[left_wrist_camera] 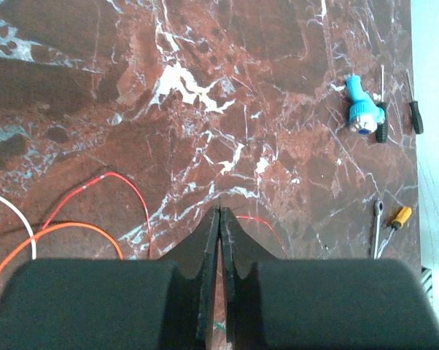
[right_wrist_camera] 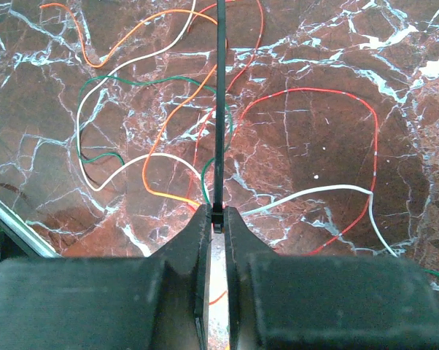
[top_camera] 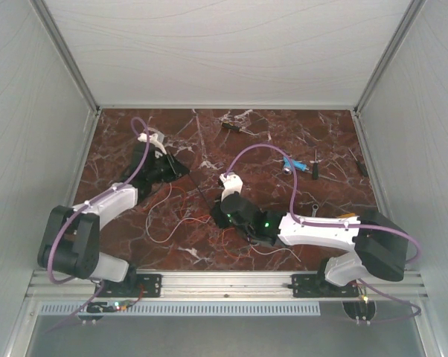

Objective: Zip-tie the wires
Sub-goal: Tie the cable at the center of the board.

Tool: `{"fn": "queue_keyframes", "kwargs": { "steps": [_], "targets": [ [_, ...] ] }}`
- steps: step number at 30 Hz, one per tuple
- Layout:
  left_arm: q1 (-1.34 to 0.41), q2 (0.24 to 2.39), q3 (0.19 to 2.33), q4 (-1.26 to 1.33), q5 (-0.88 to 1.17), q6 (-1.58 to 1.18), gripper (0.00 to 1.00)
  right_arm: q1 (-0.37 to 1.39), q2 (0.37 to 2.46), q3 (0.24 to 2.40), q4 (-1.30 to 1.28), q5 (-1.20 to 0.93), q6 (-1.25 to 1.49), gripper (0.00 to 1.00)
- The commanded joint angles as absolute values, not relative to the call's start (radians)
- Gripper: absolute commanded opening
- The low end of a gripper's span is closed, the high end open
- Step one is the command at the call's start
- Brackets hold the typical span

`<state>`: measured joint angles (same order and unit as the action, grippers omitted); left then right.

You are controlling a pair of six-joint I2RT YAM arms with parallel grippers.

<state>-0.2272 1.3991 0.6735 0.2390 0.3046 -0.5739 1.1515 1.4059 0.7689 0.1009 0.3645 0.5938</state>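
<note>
On the marble worktop [top_camera: 283, 134] the wires [right_wrist_camera: 375, 135] sprawl loose near-centre, beside the right fingers [right_wrist_camera: 197, 240] pinching a black zip tie [right_wrist_camera: 220, 109]; the left fingers [left_wrist_camera: 205, 248], closed on the tie's other end, should bunch them first.

This is a robotics lab test cell. A red-brown marble-patterned tabletop [top_camera: 209, 141] is boxed in on three sides by plain white panels [top_camera: 224, 44] in aluminium framing. An aluminium rail [top_camera: 224, 282] along its near edge carries the left arm [top_camera: 97, 204] and right arm [top_camera: 321, 229]. A small screwdriver [top_camera: 235, 128] and a blue-handled tool [top_camera: 287, 164] lie toward its far side, and loose thin wires [top_camera: 178, 217] lie near its middle.
</note>
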Motion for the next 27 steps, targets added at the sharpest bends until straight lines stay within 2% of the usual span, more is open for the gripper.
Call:
{"fn": "queue_keyframes", "kwargs": {
  "steps": [1, 11, 27],
  "targets": [
    [-0.178, 1.444, 0.761, 0.351, 0.248, -0.554, 0.00, 1.164, 1.411, 0.744, 0.063, 0.350, 0.616, 0.00],
    [-0.150, 1.516, 0.807, 0.352, 0.260, -0.566, 0.00, 1.166, 1.411, 0.731, 0.061, 0.356, 0.619, 0.00],
    [-0.149, 1.510, 0.808, 0.336, 0.268, -0.604, 0.00, 1.165, 1.435, 0.746, 0.054, 0.348, 0.626, 0.00]
  ]
}}
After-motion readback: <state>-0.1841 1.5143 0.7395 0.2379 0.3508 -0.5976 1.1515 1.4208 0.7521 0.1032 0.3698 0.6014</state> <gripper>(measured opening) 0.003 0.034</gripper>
